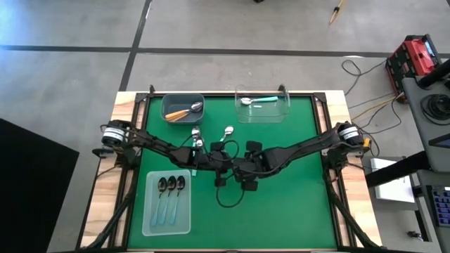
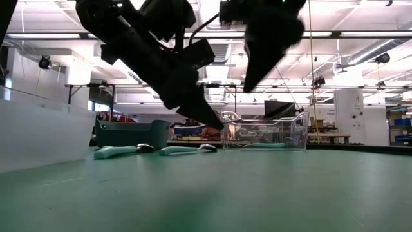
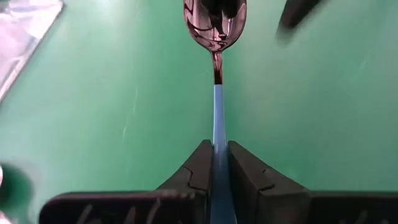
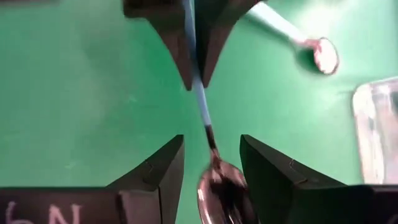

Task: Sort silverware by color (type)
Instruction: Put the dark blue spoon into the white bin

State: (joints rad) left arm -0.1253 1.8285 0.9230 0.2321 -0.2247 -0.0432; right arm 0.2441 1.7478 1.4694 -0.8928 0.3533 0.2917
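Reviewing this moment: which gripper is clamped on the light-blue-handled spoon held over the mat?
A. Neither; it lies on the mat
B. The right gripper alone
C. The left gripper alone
C: the left gripper pinches the blue-handled spoon by its handle, while the right gripper stands open around the bowl end.

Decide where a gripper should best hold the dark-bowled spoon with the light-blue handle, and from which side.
Best at the thin flat handle of the spoon, with pads on its two flat sides, coming from the handle's free end, as the left gripper does now; the rounded bowl would likely slip.
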